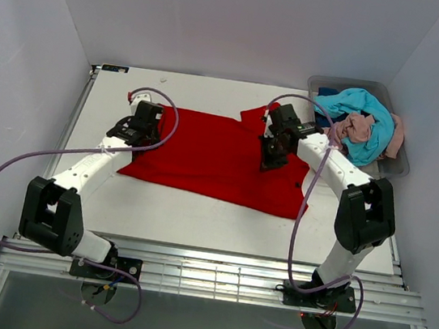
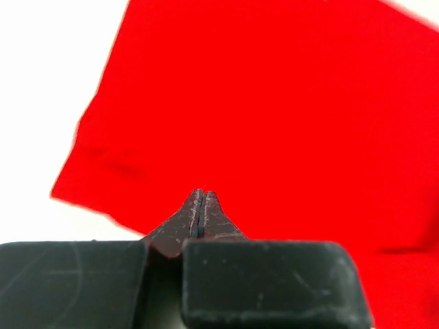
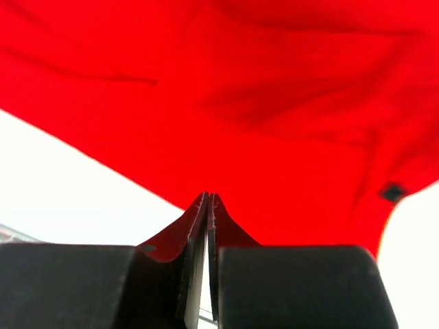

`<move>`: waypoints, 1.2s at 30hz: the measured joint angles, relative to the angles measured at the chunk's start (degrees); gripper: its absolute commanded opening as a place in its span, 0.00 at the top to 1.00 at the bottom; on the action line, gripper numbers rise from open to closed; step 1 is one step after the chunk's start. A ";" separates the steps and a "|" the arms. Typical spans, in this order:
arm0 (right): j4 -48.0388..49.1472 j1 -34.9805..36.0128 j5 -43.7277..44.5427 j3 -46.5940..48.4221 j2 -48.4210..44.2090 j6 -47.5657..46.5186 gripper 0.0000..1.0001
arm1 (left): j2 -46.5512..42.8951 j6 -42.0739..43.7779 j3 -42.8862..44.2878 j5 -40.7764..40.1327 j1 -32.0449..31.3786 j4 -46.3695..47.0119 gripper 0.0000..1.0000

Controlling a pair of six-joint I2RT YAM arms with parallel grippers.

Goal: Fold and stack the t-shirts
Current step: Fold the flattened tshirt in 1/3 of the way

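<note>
The bright red t-shirt [image 1: 212,157] lies spread across the middle of the white table [image 1: 219,222], with one sleeve sticking out at its far right corner. My left gripper [image 1: 149,138] is over the shirt's left edge. In the left wrist view its fingers [image 2: 201,195] are shut, tips over red cloth [image 2: 274,103], with no cloth showing between them. My right gripper [image 1: 273,161] is over the shirt's right part. It [image 3: 208,199] is shut too, above red cloth [image 3: 274,103], and nothing shows between its fingers.
A clear grey bin [image 1: 397,165] stands at the far right corner. It holds a turquoise tee [image 1: 366,111], a dusty pink one [image 1: 358,128] and a bit of dark blue cloth [image 1: 328,91]. White walls enclose the table on three sides.
</note>
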 measured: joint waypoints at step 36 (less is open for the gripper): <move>5.31 5.33 -5.38 -8.44 5.79 3.19 0.92 | 10.05 2.12 -12.81 7.39 21.42 5.11 1.00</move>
